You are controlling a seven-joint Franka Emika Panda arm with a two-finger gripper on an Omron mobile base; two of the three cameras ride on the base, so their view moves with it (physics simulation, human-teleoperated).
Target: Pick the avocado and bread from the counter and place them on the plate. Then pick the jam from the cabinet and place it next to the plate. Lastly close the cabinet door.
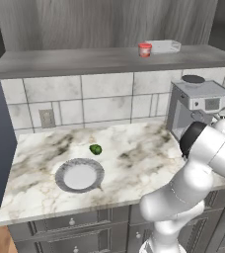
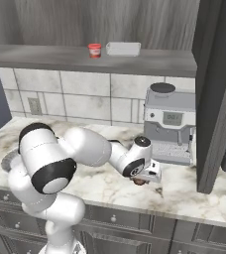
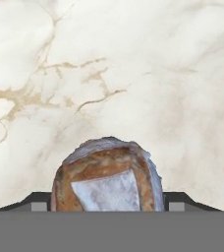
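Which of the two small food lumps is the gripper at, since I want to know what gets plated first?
The brown bread, lying between the fingertips of the gripper on the counter before the coffee machine. The green avocado lies apart, beside the plate.

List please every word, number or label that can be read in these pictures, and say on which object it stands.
No text can be read in any view.
Coffee machine: its small display panel shows only a blur.
Jam: plain red jar, no label that shows.
Bread: its pale patch carries no writing.
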